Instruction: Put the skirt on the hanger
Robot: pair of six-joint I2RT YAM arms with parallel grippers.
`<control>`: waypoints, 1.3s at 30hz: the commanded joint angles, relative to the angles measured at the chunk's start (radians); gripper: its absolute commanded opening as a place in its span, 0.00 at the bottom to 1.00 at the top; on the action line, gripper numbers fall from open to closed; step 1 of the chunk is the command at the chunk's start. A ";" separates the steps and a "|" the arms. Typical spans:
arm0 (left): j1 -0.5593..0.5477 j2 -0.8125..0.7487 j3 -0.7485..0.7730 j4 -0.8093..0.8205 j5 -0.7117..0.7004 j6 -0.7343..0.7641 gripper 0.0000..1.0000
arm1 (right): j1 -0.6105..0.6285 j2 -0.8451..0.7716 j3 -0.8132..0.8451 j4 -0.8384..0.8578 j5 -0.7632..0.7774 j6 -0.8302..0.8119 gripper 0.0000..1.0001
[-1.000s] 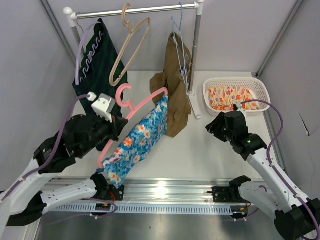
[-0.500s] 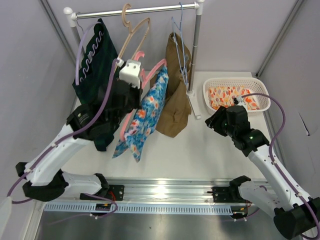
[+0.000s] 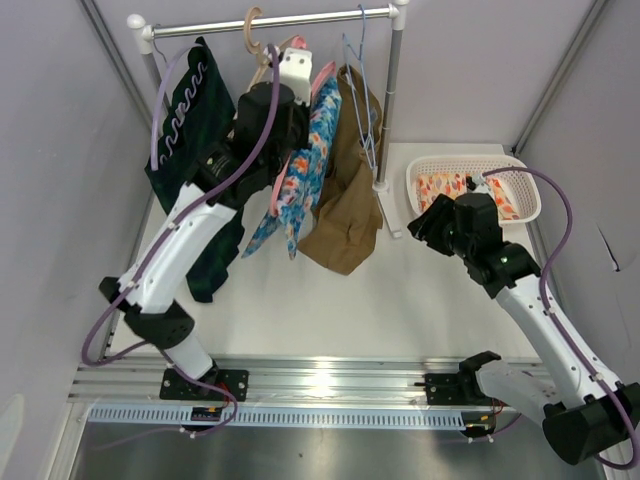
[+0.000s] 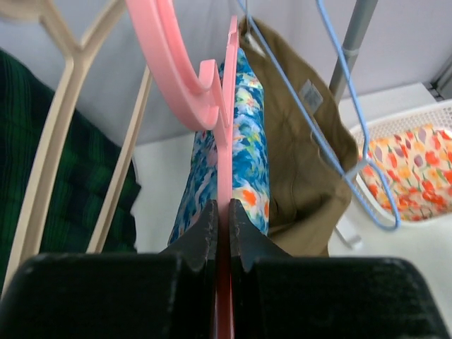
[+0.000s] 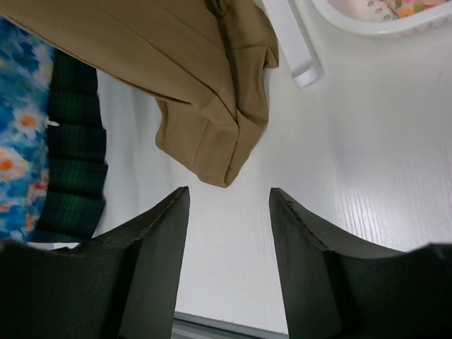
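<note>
Pink plastic is what your left gripper (image 4: 222, 212) is clamped on. Its jaws are nearly together, with the thin edge of the pink hanger (image 4: 227, 127) pinched between them. From above you can see that arm reaching up and far, its wrist just below the rail (image 3: 200, 27) at the far side of the table (image 3: 420, 300).

The skirt (image 3: 300, 170), blue with orange and white flowers, is draped on that hanger and falls in a long narrow fold toward the near-left. To its left on the rail are a bare beige hanger (image 4: 67, 148) and a green plaid garment (image 3: 195, 110). To its right a tan garment (image 3: 345, 200) hangs just beside it, the two cloths touching or nearly so. A blue wire hanger (image 4: 332, 106) crosses in front of the tan cloth in the left wrist view. You cannot tell from these views whether the pink hook sits over the rail — the hook curves up out of the wrist picture, and the arm covers it from above.

Your right gripper (image 5: 229, 198) is parted about halfway with nothing between the fingers. It hangs over bare table on the right, well apart from the skirt, with the lower hem of the tan garment beyond it. A white basket (image 3: 527, 180) at the far right holds a patterned cloth (image 3: 445, 190).
</note>
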State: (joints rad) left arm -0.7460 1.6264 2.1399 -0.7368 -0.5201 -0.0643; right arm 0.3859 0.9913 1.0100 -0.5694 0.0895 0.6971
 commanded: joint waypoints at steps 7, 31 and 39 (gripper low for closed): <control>0.034 0.147 0.232 0.144 -0.066 0.129 0.00 | -0.024 0.055 0.110 0.057 -0.062 -0.056 0.55; 0.105 0.260 0.160 0.577 -0.058 0.290 0.00 | -0.039 0.093 0.108 0.194 -0.171 -0.126 0.55; 0.119 0.316 0.155 0.654 -0.034 0.285 0.00 | -0.044 0.095 0.082 0.226 -0.189 -0.140 0.55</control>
State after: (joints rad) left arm -0.6384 1.9518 2.2810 -0.2264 -0.5640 0.2043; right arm 0.3473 1.0885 1.0893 -0.4061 -0.0780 0.5842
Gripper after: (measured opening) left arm 0.078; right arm 0.550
